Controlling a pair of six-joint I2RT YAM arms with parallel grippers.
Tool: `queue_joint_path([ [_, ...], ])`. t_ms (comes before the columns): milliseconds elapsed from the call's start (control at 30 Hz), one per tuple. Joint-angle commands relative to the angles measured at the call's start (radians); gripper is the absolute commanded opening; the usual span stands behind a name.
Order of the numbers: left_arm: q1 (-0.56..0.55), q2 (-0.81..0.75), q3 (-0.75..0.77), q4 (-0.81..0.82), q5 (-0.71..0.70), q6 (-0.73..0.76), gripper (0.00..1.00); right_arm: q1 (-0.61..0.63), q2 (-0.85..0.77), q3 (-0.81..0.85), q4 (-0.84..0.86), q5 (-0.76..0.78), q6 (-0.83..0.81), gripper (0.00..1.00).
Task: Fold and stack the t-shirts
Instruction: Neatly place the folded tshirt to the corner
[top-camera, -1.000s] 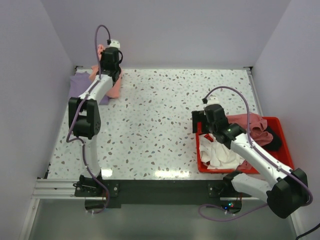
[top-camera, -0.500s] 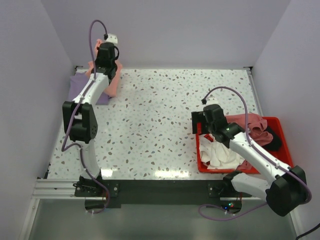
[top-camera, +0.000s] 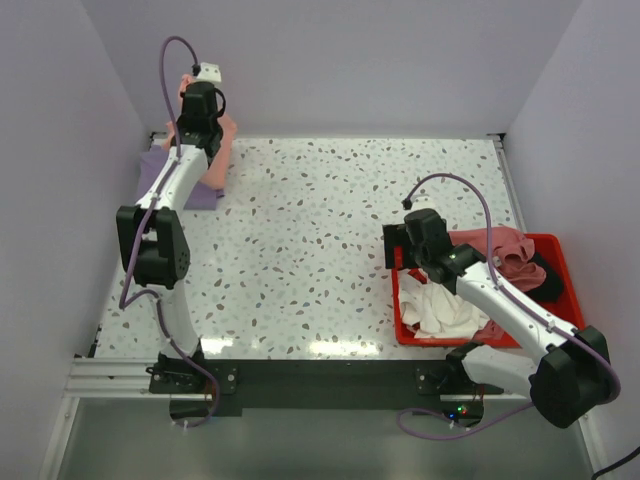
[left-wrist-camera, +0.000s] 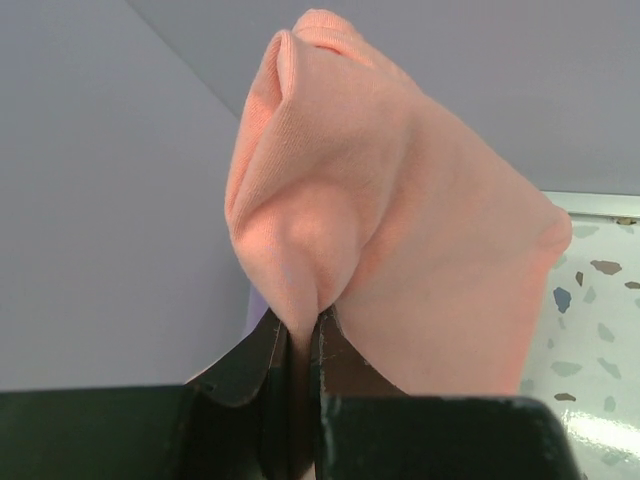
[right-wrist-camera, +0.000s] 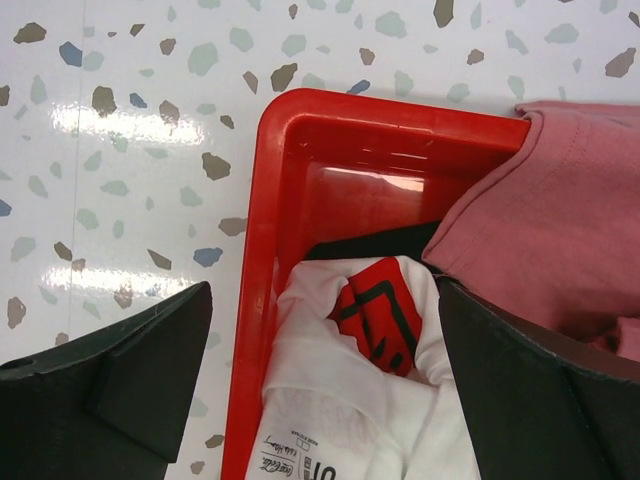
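Observation:
My left gripper (top-camera: 198, 100) is shut on the salmon-pink t-shirt (top-camera: 215, 150) and holds it bunched up at the far left corner; in the left wrist view the shirt (left-wrist-camera: 400, 230) rises from my pinched jaws. A lavender-purple t-shirt (top-camera: 160, 175) lies flat on the table below it. My right gripper (top-camera: 400, 245) is open and empty over the far-left corner of the red bin (top-camera: 404, 310). Below it lie a white t-shirt (right-wrist-camera: 340, 400) with a red print, a dusty pink t-shirt (right-wrist-camera: 560, 230) and a black one (top-camera: 548, 280).
The speckled table (top-camera: 320, 230) is walled at the back and both sides. The red bin's rim (right-wrist-camera: 260, 250) stands between my right fingers (right-wrist-camera: 110, 380). A black rail runs along the near edge.
My left gripper has carried the salmon-pink t-shirt leftward and farther back, over the lavender-purple shirt. The right arm has barely moved.

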Motion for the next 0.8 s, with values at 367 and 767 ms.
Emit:
queue_joint_path([
  [367, 0.102, 0.127, 0.035, 0.046, 0.017, -0.055, 0.0, -0.002, 0.041, 0.056, -0.009, 0.067, 0.001, 0.99],
  [767, 0.181, 0.228, 0.07, 0.06, 0.04, -0.061, 0.0, -0.001, 0.065, 0.065, -0.012, 0.078, 0.001, 0.99],
])
